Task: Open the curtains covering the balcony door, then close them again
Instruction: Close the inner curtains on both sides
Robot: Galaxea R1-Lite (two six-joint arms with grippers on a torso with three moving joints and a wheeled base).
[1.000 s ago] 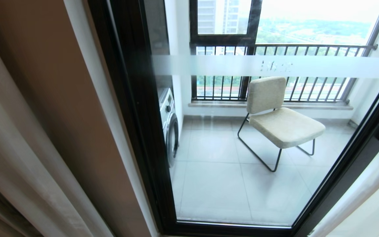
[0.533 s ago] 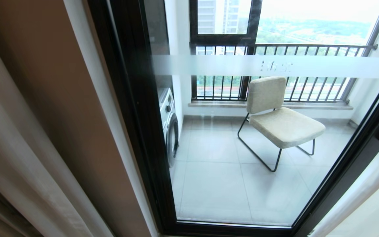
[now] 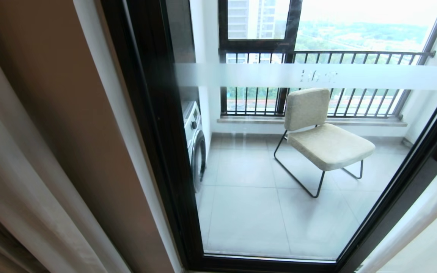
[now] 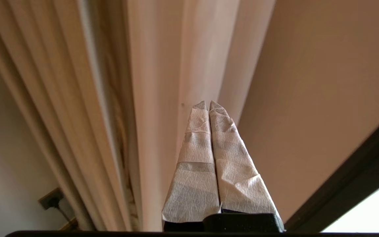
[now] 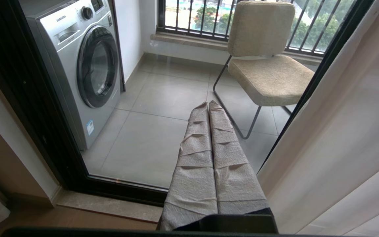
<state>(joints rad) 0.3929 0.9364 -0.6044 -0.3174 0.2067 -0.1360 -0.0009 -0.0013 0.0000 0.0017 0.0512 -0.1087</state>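
Left gripper (image 4: 208,104): my wrapped fingers pressed together, empty, tips pointing at the beige drape folds (image 4: 163,65).
Right gripper (image 5: 208,104): fingers together too, empty, facing the balcony door (image 5: 163,98).
Curtains: drapes gathered left (image 3: 10,182), sheers right (image 3: 427,227), glass (image 3: 279,208) uncovered.
Beyond: washing machine (image 5: 77,59), chair (image 3: 317,132).

Daylight fills a balcony with a grey tiled floor (image 3: 249,212). A beige chair (image 3: 323,132) stands near the barred window (image 3: 317,87); a silver washing machine (image 5: 77,62) stands beside the white wall (image 3: 208,94).
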